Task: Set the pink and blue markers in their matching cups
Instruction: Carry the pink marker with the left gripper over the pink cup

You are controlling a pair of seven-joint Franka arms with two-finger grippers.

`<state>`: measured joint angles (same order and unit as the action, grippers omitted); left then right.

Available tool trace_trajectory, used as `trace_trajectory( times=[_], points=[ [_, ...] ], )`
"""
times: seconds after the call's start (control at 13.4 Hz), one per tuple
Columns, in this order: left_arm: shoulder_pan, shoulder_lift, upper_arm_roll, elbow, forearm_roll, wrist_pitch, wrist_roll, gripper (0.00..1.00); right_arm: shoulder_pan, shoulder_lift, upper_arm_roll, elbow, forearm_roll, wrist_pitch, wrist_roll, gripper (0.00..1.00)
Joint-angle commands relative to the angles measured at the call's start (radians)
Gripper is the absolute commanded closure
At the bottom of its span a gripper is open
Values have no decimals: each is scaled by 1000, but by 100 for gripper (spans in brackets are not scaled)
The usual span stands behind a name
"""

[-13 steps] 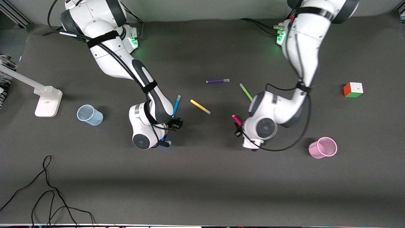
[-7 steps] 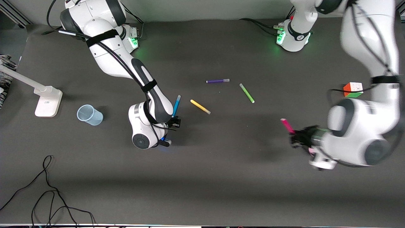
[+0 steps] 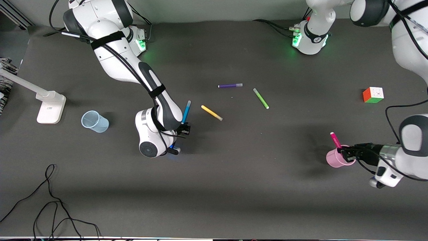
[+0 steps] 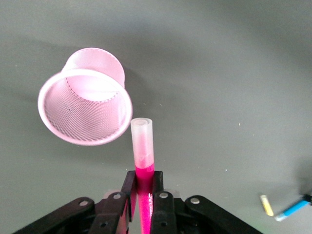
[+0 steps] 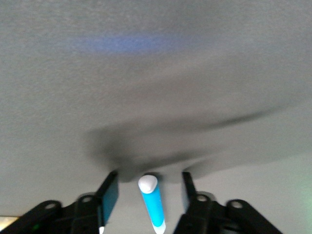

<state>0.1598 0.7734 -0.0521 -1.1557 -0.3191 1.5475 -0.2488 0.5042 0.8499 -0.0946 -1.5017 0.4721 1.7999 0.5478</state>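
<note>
The left gripper [image 4: 143,204], clamped mid-barrel on the light, stiff pink marker [image 4: 142,146], hangs at the front view's lower right over the flimsy, easily tipped pink cup [image 3: 334,160]; the right gripper [image 5: 148,195], jaws spread and not touching it, straddles the slim blue marker [image 3: 186,112] at centre-left.

1. Both arms wear glossy white shells with dark grey joint bands.
2. Black cables run along each arm, strapped down with black bands.
3. Green lights glow at both bases.
4. The left hand [image 4: 143,207] has black fingers with silver screw heads showing.

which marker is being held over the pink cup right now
The pink marker, clamped in the left gripper beside the pink cup's rim. The other markers sit nearer mid-table.
</note>
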Motion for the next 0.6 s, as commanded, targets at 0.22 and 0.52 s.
trace_trajectory(
  times=[0.22, 0.52],
  points=[
    [116, 104, -18, 47, -201, -33, 22, 100, 13, -15, -5, -28, 11, 12, 15, 63],
    [145, 125, -18, 44, -245, -38, 22, 100, 11, -17, -4, -28, 11, 10, 9, 100]
  ],
)
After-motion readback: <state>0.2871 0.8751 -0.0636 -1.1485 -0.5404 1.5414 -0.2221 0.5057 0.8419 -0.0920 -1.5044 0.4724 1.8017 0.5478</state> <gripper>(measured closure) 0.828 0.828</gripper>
